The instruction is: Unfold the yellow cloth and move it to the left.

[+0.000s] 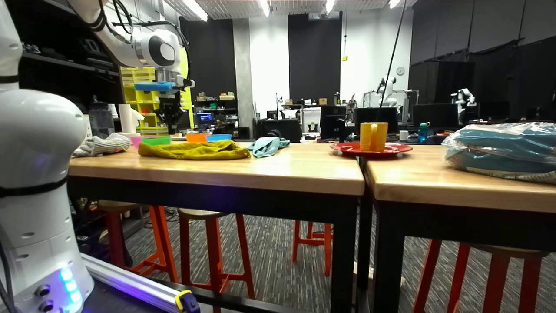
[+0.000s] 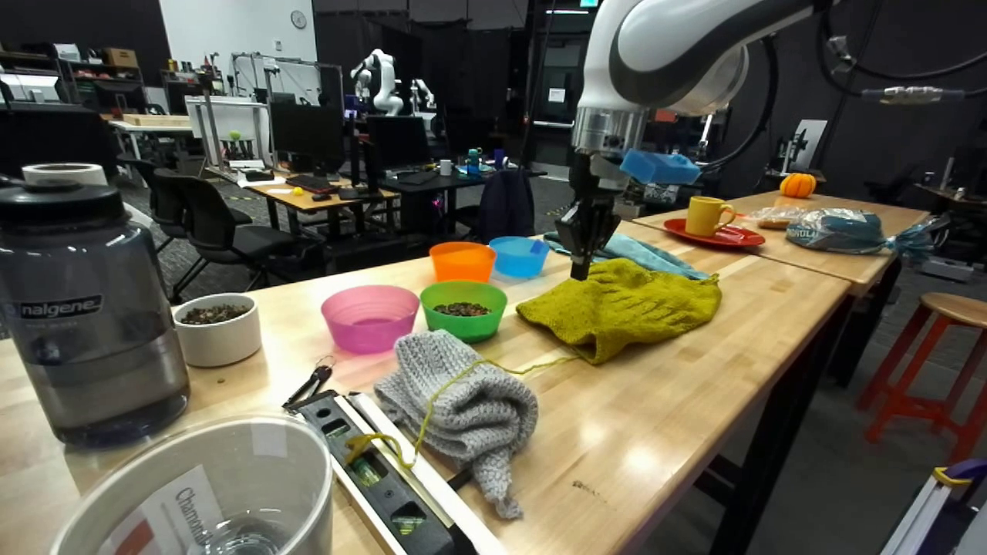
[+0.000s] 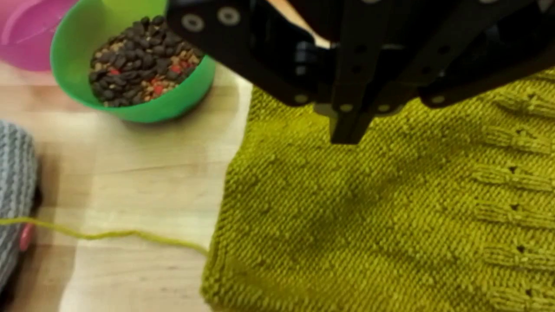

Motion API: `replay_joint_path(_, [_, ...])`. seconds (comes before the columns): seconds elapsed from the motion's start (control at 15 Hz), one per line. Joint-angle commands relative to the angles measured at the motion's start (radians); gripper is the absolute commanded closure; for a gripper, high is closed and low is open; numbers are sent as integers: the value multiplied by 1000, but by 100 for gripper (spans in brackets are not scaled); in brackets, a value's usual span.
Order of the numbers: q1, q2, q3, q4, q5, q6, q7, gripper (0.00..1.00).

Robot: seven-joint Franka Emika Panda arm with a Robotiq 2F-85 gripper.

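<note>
- A labelled cup point(image 2: 297, 486) stands nearest in an exterior view; past it, a spirit level point(image 2: 385, 493) and a grey knitted cloth point(image 2: 478, 416) lie on the wooden surface point(image 2: 594, 432);
- the yellow cloth point(image 2: 640, 308) lies rumpled on that surface, just beside the green bowl point(image 2: 470, 329); a yarn strand point(image 3: 112, 234) runs from its corner;
- the tool point(image 3: 345, 134), clenched, hangs over its bowl-side end;
- beyond, a teal cloth point(image 2: 648, 254); farther off, a yellow mug point(image 2: 702, 217) on a red plate point(image 2: 744, 239).
</note>
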Motion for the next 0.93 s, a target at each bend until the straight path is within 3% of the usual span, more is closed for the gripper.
replay_joint_path(0.0, [19,-20,20,-39,51,-41,-1,100])
replay_joint_path(0.87, [50,-12,81,-121,102,-86,114,100])
